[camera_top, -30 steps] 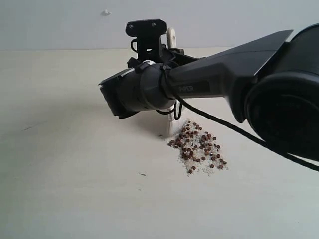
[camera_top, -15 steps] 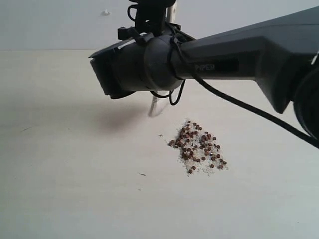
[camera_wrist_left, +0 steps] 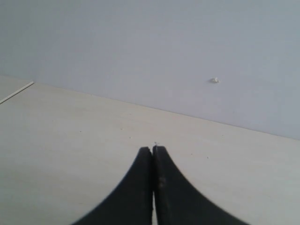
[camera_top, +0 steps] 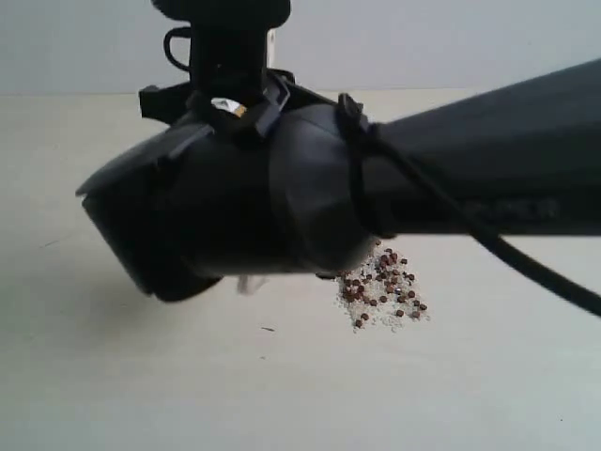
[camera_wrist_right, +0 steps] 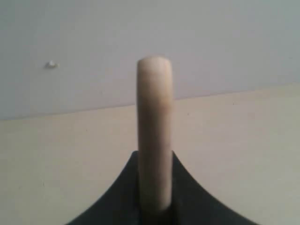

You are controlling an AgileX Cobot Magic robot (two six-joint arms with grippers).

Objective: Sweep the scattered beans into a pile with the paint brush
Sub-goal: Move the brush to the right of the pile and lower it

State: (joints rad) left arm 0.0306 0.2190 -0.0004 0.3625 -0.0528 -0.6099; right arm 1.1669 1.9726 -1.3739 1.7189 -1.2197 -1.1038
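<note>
In the exterior view the right arm (camera_top: 310, 188) fills the middle of the frame, blurred and close to the camera. The pile (camera_top: 383, 293) of brown beans (camera_top: 398, 313) mixed with whitish crumbs lies on the bench (camera_top: 141, 385) just right of centre, its upper-left part hidden behind the arm. Its lower and right edges are ragged, and the bench is bare all round them. A pale smear of bristles shows under the arm, left of the pile and apart from it.

In the right wrist view the right tool (camera_wrist_right: 154, 158) is narrowly closed on the wooden handle of the paint brush (camera_wrist_right: 154, 117), which stands upright at frame centre. The left tool (camera_wrist_left: 153, 154) has its tips pressed together on nothing, over open bench that runs to the wall (camera_wrist_left: 140, 47).
</note>
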